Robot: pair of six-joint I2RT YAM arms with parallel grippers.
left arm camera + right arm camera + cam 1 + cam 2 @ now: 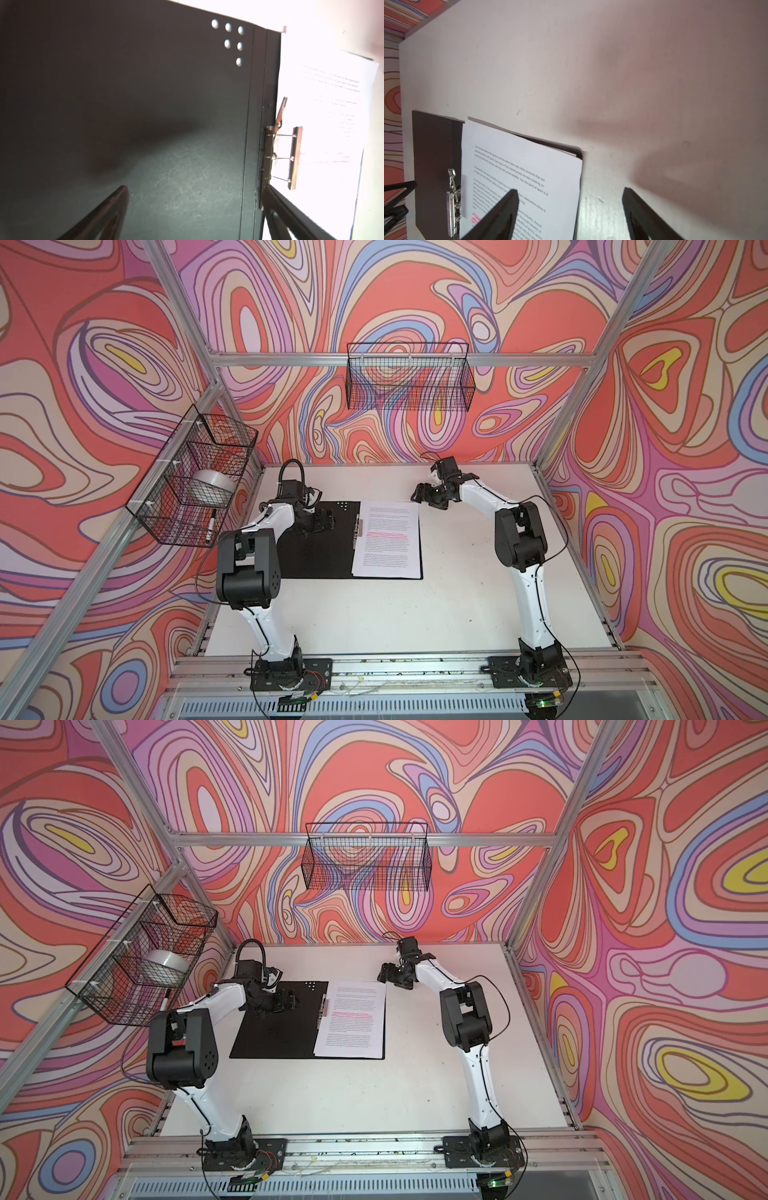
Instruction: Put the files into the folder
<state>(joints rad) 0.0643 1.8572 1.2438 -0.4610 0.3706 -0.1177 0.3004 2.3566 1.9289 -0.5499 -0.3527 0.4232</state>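
- The files (386, 539) lie on the open folder's (316, 549) right half, near the counter's (415, 614) far edge.
- The clip lever (281, 112) stands up; the next move is probably to clamp the sheets, then shut the cover.
- Spread wide and empty: left fingers (104, 218), right fingers (500, 214).

The folder (316, 551) shows black inside, six pale dots in one corner. The files (388, 547) are white, black print, a pink-red streak. White table (457, 593), walls (415, 290) swirling red, lilac, blue, yellow.

Black folder (316, 556) lying open on table (415, 614), files (388, 539) on its right half
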